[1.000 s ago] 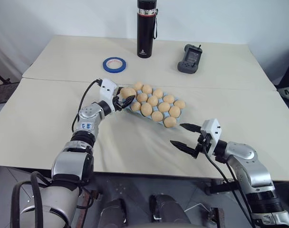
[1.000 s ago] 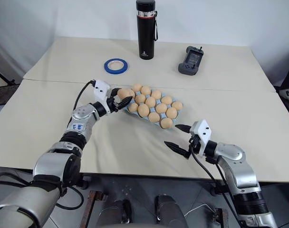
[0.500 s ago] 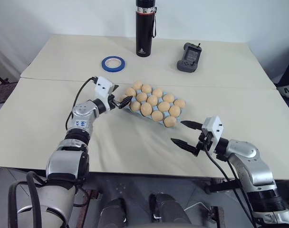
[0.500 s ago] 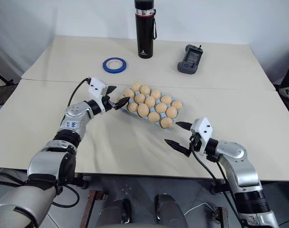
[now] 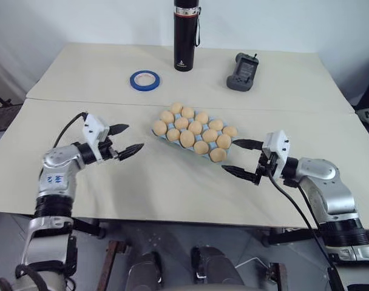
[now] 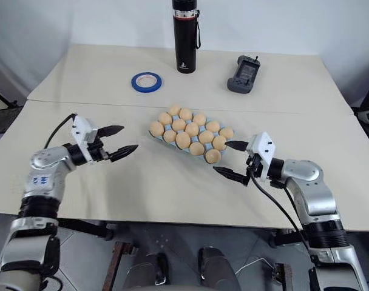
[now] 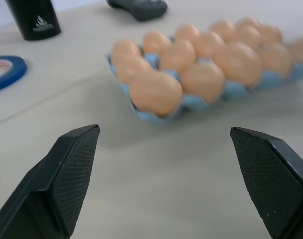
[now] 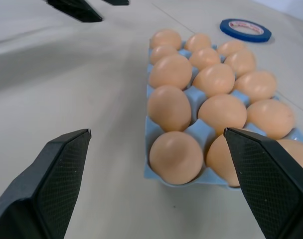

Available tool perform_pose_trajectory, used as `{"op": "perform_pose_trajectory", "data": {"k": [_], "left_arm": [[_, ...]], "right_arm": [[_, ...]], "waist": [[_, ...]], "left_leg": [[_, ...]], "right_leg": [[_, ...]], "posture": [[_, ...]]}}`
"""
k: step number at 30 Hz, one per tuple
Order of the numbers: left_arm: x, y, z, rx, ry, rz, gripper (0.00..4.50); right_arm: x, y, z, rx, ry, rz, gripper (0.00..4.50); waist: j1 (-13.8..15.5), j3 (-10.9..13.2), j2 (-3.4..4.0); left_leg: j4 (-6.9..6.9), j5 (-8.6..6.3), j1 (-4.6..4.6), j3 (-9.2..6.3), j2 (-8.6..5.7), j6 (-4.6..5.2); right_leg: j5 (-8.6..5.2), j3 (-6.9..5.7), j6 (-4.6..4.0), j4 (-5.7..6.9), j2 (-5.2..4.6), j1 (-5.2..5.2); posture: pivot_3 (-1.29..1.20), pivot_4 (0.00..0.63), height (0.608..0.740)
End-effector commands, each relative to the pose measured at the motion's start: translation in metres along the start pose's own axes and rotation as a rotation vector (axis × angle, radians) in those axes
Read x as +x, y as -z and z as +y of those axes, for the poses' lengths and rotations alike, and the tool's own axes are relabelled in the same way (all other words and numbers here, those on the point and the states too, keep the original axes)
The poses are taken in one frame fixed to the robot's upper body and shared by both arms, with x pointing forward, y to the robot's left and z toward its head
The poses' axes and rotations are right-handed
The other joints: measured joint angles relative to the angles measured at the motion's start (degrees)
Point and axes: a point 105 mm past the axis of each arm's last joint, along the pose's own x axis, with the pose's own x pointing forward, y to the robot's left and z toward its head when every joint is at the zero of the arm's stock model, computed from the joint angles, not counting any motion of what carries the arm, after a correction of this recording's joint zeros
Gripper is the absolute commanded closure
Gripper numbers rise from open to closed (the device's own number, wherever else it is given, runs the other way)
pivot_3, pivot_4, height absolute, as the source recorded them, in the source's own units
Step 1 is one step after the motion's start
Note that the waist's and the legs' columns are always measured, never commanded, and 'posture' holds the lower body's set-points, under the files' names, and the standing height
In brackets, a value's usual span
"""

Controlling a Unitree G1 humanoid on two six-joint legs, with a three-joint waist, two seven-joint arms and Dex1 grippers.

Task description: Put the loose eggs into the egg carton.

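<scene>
Flanking the egg carton (image 5: 193, 134) on the table (image 5: 172, 182), the left gripper (image 5: 126, 140) hovers well apart from its near-left corner while the right gripper (image 5: 240, 159), the nearer, hangs just beside its near-right end; both are spread and empty. Left wrist view: eggs (image 7: 191, 59) sit in the carton's blue cups, its long axis slanting away. Right wrist view: every visible cup appears filled, so the packing looks finished.
</scene>
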Motion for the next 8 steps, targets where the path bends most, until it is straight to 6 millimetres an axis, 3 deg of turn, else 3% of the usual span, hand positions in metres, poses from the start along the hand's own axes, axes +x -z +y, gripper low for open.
{"op": "perform_pose_trajectory", "data": {"k": [1, 8], "left_arm": [[-0.014, -0.015, 0.001, 0.049, 0.002, -0.04, 0.01], [-0.024, -0.018, -0.01, 0.025, 0.047, -0.052, 0.01]], "right_arm": [[0.002, -0.007, -0.006, -0.047, -0.019, -0.011, 0.0], [0.003, -0.007, -0.01, -0.059, -0.031, -0.003, 0.0]], "waist": [[0.08, 0.02, 0.04], [0.26, 0.04, 0.05]], "left_leg": [[-0.01, 0.0, 0.0, -0.01, 0.0, 0.0], [-0.02, -0.04, -0.03, -0.05, 0.01, 0.01]], "right_leg": [[-0.01, -0.01, -0.02, 0.0, -0.01, -0.01], [-0.05, -0.02, -0.08, -0.03, -0.04, -0.01]], "posture": [[0.0, 0.15, 0.74], [0.0, 0.15, 0.74]]}}
